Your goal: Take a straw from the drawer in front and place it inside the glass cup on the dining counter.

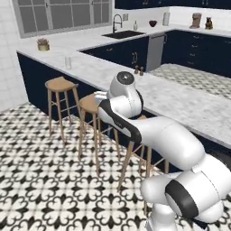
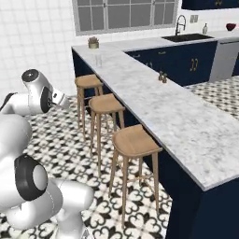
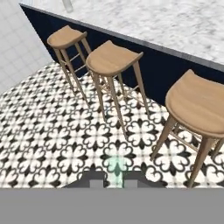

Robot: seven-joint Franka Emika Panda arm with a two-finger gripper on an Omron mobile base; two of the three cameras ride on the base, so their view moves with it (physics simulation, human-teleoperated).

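In the hand view my gripper [image 3: 113, 179] has its two dark fingertips close together, shut on a thin pale strip, the straw [image 3: 116, 168], which points away over the tiled floor. The glass cup [image 1: 68, 62] stands near the far end of the dining counter [image 1: 180, 101], well ahead of the hand; it is the small clear tumbler [image 2: 98, 59] in the right base view, and its base [image 3: 68, 5] touches the top edge of the hand view. My hand hovers over the floor on the stool side of the counter [image 2: 154, 107]. The drawer is out of view.
Three wooden bar stools [image 3: 111, 59] line the counter's navy base between my hand and the marble top. Two brown shakers [image 1: 138, 70] stand mid-counter and a small potted plant [image 1: 43, 44] at its far corner. Patterned floor [image 1: 40, 171] lies open to the left.
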